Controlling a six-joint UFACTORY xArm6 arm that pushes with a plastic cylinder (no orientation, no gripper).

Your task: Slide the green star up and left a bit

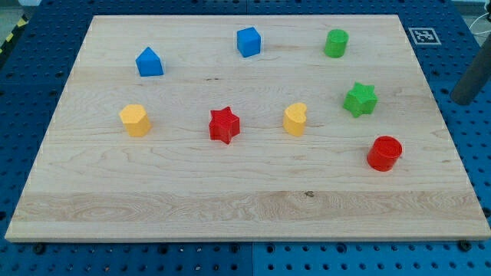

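Note:
The green star (360, 99) lies on the wooden board (230, 207) at the view's right, a little above mid-height. A dark rod comes in at the view's right edge; my tip (462, 100) is off the board, over the blue surface, well to the right of the green star and not touching any block.
A green cylinder (335, 43) is above and left of the star. A red cylinder (384, 153) is below and right of it. A yellow heart (294, 119), a red star (224, 125), a yellow hexagon (135, 120), a blue cube (248, 41) and a blue house-shaped block (149, 62) lie further left.

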